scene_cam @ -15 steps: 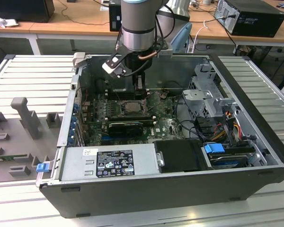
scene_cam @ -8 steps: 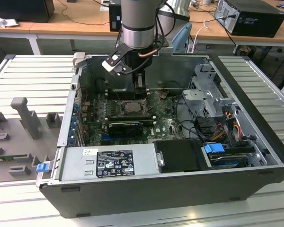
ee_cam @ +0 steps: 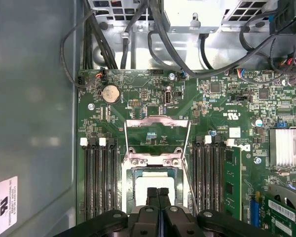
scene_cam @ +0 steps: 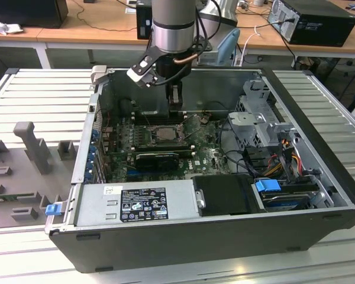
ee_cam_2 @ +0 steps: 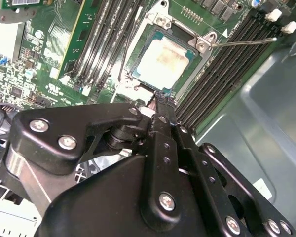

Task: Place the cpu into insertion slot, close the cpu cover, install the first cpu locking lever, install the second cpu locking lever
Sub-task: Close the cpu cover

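The cpu (ee_cam_2: 163,60) is a pale tan-silver square lying in the insertion slot (scene_cam: 158,134) on the green motherboard. The silvery cpu cover (ee_cam_2: 203,45) stands open, swung up away from it. A thin metal locking lever (ee_cam_2: 244,41) sticks out from the socket's corner, away from the board. My gripper (ee_cam_2: 160,101) hangs just over one edge of the socket, its black fingers pressed together with nothing seen between them. In the first wrist view my gripper (ee_cam: 158,191) sits over the cpu (ee_cam: 155,178), hiding part of it. In the exterior view my gripper (scene_cam: 175,109) is just behind the socket.
Long black memory slots (ee_cam: 98,182) run along both sides of the socket. Black cables (ee_cam: 138,34) cross the case beyond the board. A heat sink (ee_cam: 288,145) and a power supply (scene_cam: 136,204) lie nearby. The case walls (scene_cam: 183,236) enclose everything.
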You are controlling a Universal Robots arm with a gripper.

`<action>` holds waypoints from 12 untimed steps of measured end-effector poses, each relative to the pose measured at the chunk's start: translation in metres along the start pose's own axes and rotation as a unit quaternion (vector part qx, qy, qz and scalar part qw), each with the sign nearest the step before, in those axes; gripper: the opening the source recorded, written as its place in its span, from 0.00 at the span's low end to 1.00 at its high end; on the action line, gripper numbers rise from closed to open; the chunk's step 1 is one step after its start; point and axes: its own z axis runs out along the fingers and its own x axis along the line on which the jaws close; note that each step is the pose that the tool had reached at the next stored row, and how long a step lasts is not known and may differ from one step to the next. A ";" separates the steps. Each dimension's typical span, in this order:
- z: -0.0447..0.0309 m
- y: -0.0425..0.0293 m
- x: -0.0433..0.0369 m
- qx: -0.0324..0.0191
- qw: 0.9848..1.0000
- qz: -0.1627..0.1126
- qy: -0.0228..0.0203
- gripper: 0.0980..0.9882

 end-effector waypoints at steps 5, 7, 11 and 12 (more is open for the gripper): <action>-0.0035 0.0002 0.0000 0.000 1.000 0.000 0.000 0.01; -0.0044 0.0003 0.0000 0.000 1.000 0.000 0.000 0.01; -0.0067 0.0004 0.0000 0.000 1.000 0.000 0.000 0.01; -0.0074 0.0005 0.0000 0.000 1.000 0.000 0.000 0.01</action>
